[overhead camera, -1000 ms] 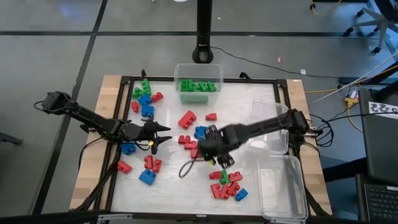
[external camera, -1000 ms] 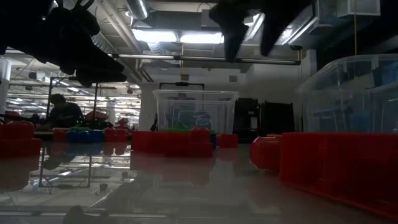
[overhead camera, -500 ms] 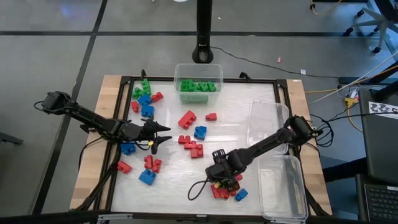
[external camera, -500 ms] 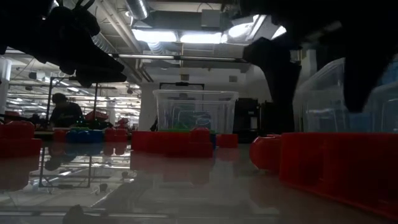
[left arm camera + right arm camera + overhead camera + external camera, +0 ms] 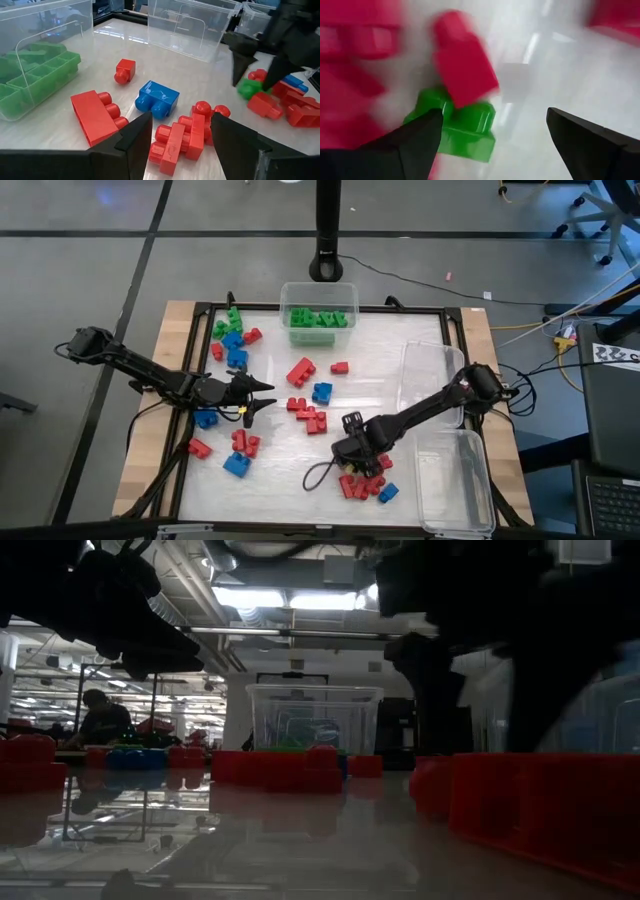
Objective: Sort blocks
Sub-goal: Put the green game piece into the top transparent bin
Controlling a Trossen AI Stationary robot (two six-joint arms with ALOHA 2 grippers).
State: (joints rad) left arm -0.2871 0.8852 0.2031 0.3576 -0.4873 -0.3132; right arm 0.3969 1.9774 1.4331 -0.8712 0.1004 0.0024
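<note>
Right gripper (image 5: 352, 463) low over the cluster of bricks near the front right of the surface (image 5: 400, 345), fingers (image 5: 415, 137) spread wide and holding nothing. A green brick (image 5: 457, 122) lies between them, touching a red brick (image 5: 462, 60); from the left wrist view the same green brick (image 5: 248, 89) sits under the two dark fingertips, with more red bricks (image 5: 292, 107) and a blue one just beside it.

Left gripper (image 5: 262, 395) waits over the left half of the surface, fingers parted, nothing in them. Ahead of it lie a blue brick (image 5: 157, 98), a long red brick (image 5: 95, 116) and a clump of red ones (image 5: 187, 135).

Other bricks scattered across the surface: a mixed red, green and blue group (image 5: 233, 335) near the back left, a few red and blue ones (image 5: 238, 452) at front left. A clear tub (image 5: 320, 315) at the back edge holds green bricks. Two more clear tubs (image 5: 455, 470) stand along the right side.
</note>
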